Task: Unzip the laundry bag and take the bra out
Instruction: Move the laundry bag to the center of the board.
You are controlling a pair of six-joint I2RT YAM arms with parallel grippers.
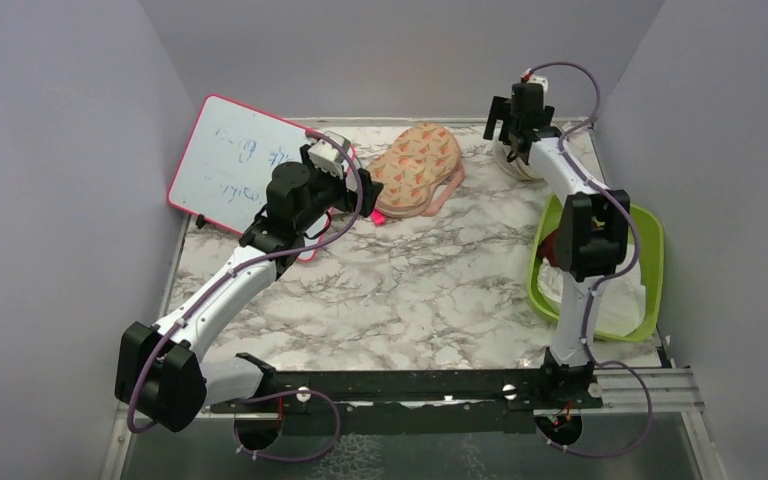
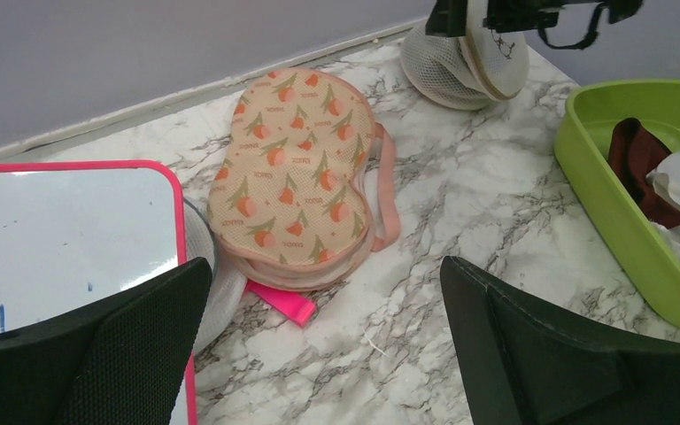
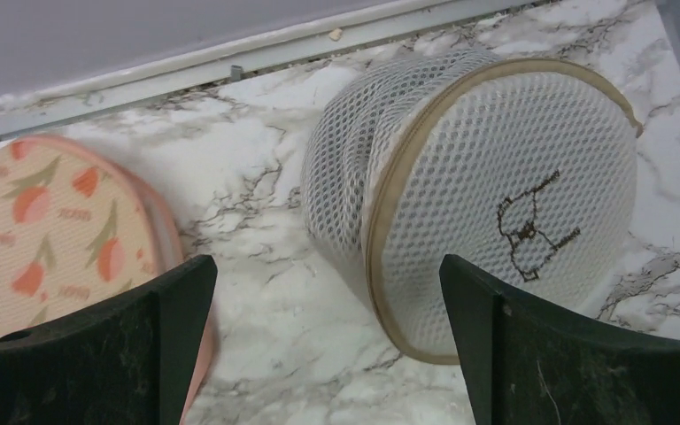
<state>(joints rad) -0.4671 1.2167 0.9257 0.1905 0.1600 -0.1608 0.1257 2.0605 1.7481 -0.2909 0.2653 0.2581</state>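
The laundry bag (image 3: 496, 204) is a round white mesh pod with a tan zip rim. It lies tilted on its edge at the far right of the marble table, and its lid with the dark bra outline faces my right wrist camera. The zip looks shut. The bag also shows in the top view (image 1: 520, 165) and in the left wrist view (image 2: 460, 71). My right gripper (image 3: 323, 292) is open and empty, just above and left of the bag (image 1: 516, 150). My left gripper (image 2: 326, 301) is open and empty, near the peach case (image 1: 360, 190). The bra is hidden.
A peach peanut-shaped case (image 1: 415, 170) with a pink strap lies at the back middle, with a pink flat piece (image 2: 283, 303) beneath it. A pink-framed whiteboard (image 1: 235, 160) leans at the back left. A green bin (image 1: 650, 250) at the right holds dark red cloth (image 2: 637, 159) and white cloth.
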